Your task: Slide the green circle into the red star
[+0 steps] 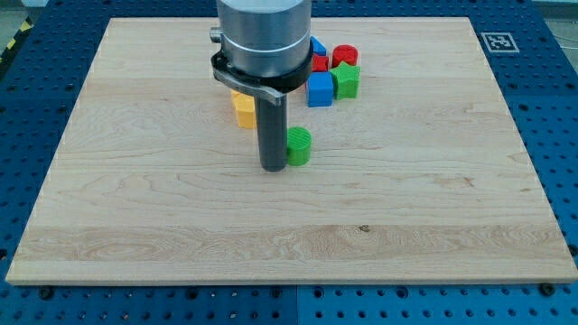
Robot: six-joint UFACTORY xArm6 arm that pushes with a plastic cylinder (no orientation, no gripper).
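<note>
The green circle [299, 145] stands near the middle of the wooden board. My tip [274, 168] sits right at its left side, touching or nearly touching it. The red star [345, 57] lies toward the view's top, up and to the right of the green circle, in a cluster of blocks. The arm's grey body hides part of that cluster's left side.
In the cluster: a blue cube [320, 89], a green star [346, 79], a red block [320, 63] and a blue block [317, 47]. A yellow block [243, 107] lies left of my rod, partly hidden. The board [135, 208] ends at a blue perforated table.
</note>
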